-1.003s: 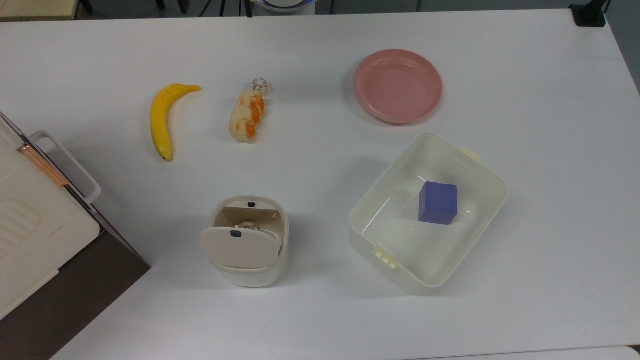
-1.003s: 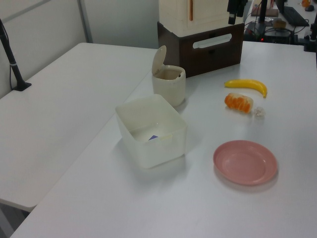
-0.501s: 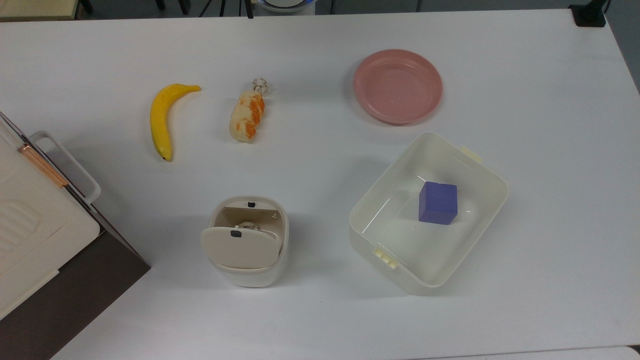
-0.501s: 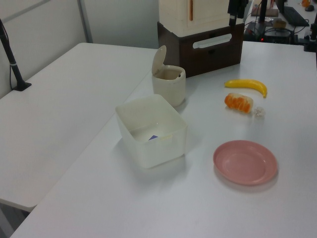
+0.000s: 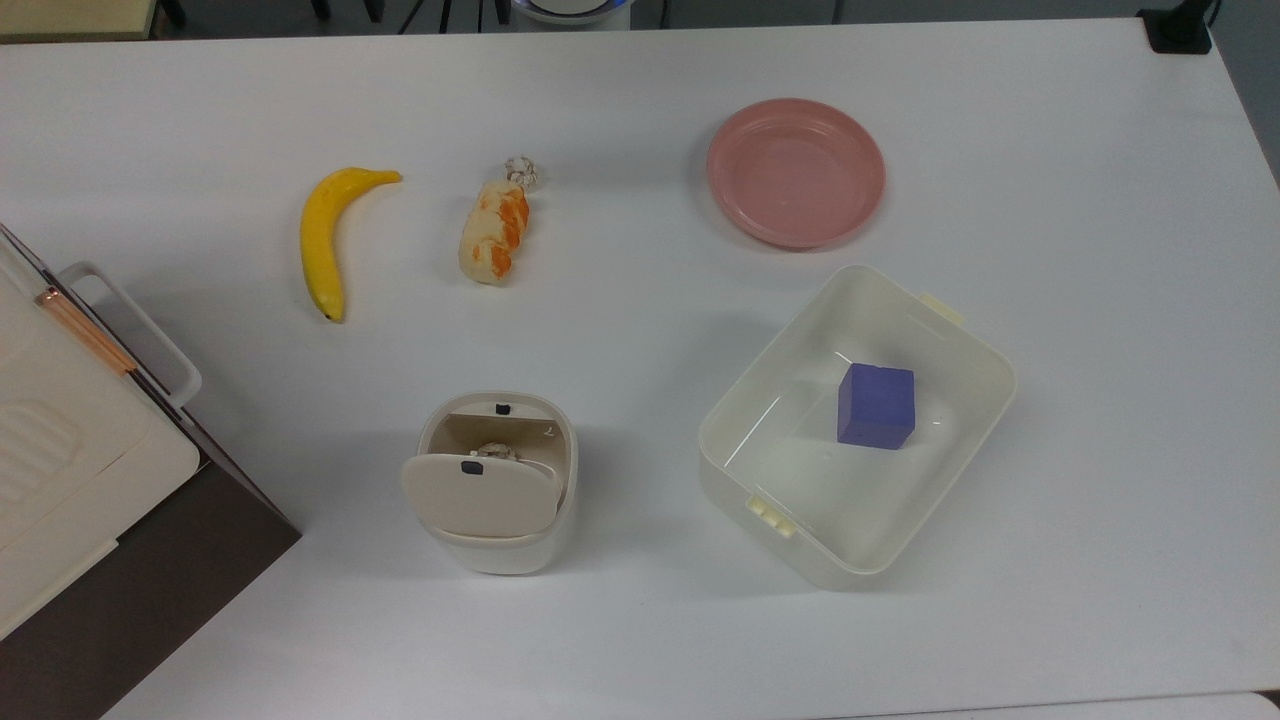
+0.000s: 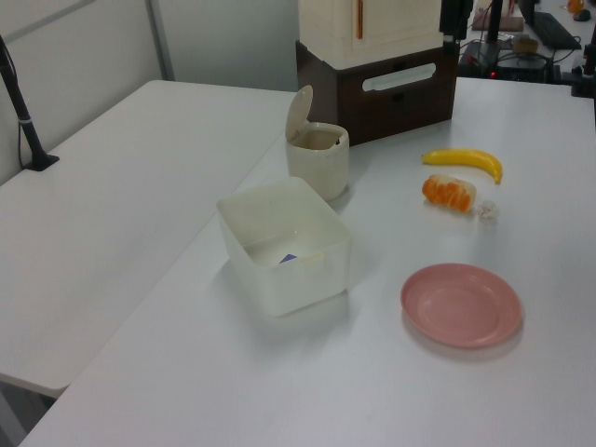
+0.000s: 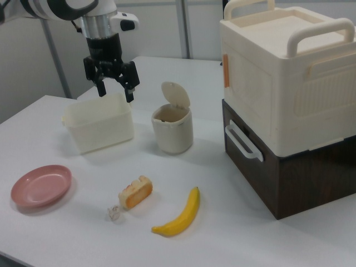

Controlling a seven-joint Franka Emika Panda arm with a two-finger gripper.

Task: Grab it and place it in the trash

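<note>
Gripper (image 7: 114, 83) hangs with its fingers spread and empty in the upper left of the right view, above the tub (image 7: 99, 129). The wad (image 7: 114, 212) lies low in this frame, touching the end of the food piece (image 7: 136, 192), so the coming move goes down and toward the camera. In the top view the wad (image 5: 521, 171) is small and hard to make out; the bin (image 5: 497, 483) stands with its lid up.
</note>
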